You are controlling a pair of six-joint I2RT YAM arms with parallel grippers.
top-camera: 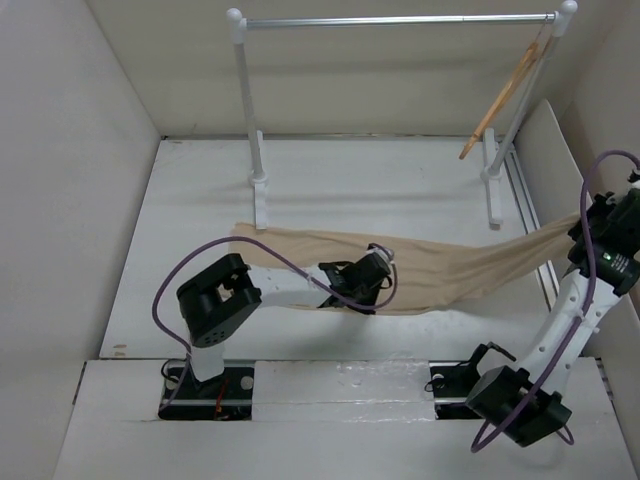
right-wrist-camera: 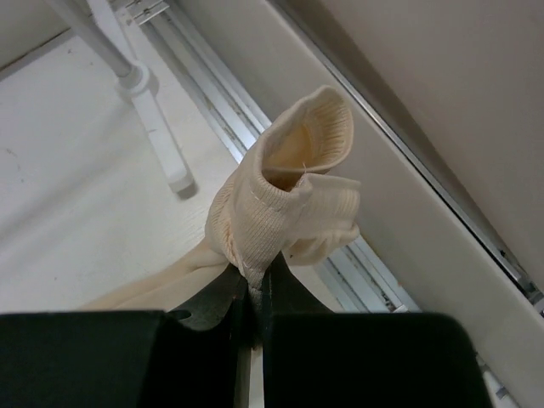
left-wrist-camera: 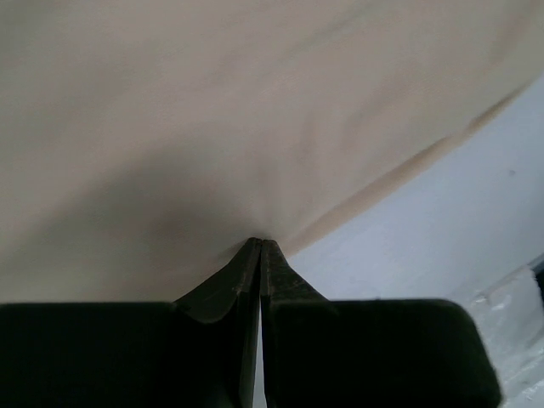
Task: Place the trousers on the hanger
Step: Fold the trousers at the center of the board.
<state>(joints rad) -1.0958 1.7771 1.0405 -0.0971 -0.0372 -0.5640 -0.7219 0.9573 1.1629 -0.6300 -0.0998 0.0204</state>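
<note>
My left gripper [left-wrist-camera: 258, 244] is pinching shut on the trousers [top-camera: 440, 268] mid-table. My right gripper [right-wrist-camera: 255, 285] is clamping their bunched ribbed end, holding it raised near the right edge. The hanger [top-camera: 497, 100] is dangling bare from the rail [top-camera: 400, 20] at the far right corner, so I am judging the draping wholly undone.
</note>
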